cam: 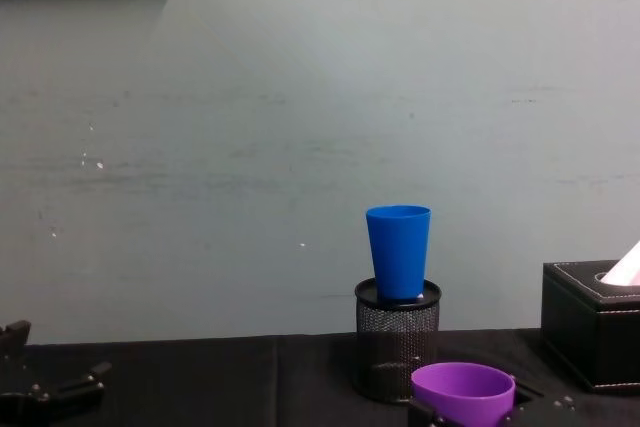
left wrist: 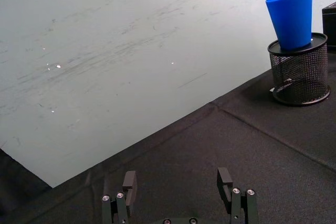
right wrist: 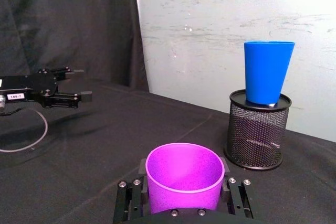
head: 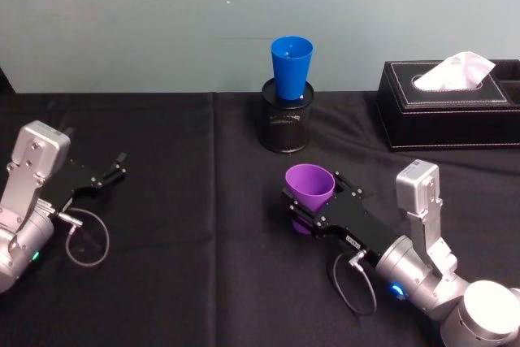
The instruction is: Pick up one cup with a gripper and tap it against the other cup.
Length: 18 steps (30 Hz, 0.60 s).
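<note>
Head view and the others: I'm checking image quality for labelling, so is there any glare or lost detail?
Head view: black tablecloth swallows shadows, tissue nearly blown out. Right wrist view: purple cup evenly lit, sharp. Chest view: wall dim, blue cup clear.

The surface (head: 187, 201) is covered by a black cloth, creased down the middle. A black wire-mesh pen holder (head: 285, 123) is stood near the back edge, against the wall. A black tissue box (head: 445, 111) is set at the far right, well apart from the holder.
</note>
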{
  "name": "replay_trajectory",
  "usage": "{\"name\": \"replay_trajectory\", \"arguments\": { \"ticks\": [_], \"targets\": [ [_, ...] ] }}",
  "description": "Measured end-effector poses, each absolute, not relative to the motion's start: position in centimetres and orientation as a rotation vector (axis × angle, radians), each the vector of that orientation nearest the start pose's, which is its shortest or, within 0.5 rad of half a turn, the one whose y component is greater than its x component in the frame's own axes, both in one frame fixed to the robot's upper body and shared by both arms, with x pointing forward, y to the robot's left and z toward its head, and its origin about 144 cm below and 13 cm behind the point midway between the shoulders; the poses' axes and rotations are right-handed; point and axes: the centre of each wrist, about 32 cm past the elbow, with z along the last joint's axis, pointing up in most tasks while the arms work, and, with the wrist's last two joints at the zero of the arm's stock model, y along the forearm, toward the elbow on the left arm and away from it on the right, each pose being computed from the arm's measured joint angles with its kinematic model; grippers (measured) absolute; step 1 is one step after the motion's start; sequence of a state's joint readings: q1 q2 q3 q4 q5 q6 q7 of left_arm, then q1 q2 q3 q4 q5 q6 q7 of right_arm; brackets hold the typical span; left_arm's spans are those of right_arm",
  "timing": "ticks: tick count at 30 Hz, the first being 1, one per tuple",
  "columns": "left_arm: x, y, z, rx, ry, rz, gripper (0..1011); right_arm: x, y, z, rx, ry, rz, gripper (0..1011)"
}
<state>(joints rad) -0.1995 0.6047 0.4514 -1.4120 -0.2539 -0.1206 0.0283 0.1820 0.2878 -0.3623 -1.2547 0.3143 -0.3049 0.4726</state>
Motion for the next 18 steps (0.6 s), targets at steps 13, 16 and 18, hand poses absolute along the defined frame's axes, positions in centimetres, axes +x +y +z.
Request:
{"name": "replay_trajectory", "arguments": {
  "ticks": [13, 16, 18],
  "targets": [
    [48.86, 30.97, 113.98, 0.305, -0.285, 1.248, 1000, 49.14, -23.21, 108.39, 0.032, -0.086, -0.847, 741],
    [48.86, 30.97, 113.98, 0.304, -0.285, 1.248, 1000, 49.24, -23.1, 108.17, 0.029, -0.083, -0.846, 741],
    [48.86, 30.97, 113.98, 0.304, -0.285, 1.248, 1000, 49.28, -23.06, 108.09, 0.029, -0.081, -0.846, 741]
  ]
}}
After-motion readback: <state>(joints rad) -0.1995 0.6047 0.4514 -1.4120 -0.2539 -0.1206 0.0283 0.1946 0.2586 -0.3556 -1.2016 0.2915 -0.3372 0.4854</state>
